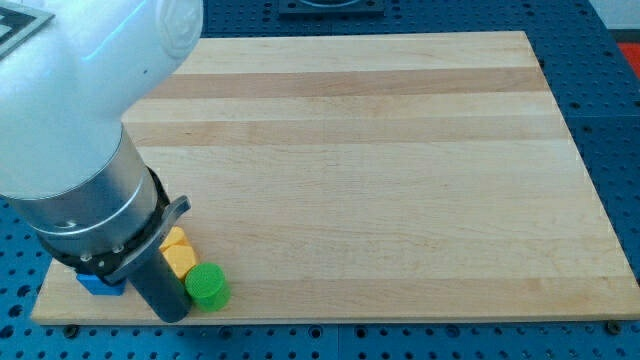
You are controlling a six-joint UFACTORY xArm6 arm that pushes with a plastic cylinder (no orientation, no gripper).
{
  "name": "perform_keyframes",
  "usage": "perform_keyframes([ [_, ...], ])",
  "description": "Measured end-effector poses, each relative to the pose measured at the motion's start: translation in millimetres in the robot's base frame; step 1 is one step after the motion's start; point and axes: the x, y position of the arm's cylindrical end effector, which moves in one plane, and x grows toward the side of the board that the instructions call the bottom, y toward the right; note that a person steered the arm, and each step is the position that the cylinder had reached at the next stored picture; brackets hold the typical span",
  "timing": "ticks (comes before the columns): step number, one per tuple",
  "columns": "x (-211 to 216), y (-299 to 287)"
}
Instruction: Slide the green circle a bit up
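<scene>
The green circle (209, 286) lies near the view's bottom left of the wooden board (380, 150). My tip (172, 316) touches the board just left of it, at its lower left side. A yellow block (179, 254) sits right above the green circle, partly hidden by the arm. A blue block (98, 284) shows at the board's left edge, mostly hidden under the arm.
The large white and grey arm body (80, 130) covers the board's left side. The board's bottom edge runs just below the green circle. A blue perforated table (615, 120) surrounds the board.
</scene>
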Motion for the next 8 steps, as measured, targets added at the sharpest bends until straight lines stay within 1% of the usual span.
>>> perform_keyframes([
  [1,-0.9,8.2],
  [4,-0.4,64.5],
  [8,-33.3,61.9],
])
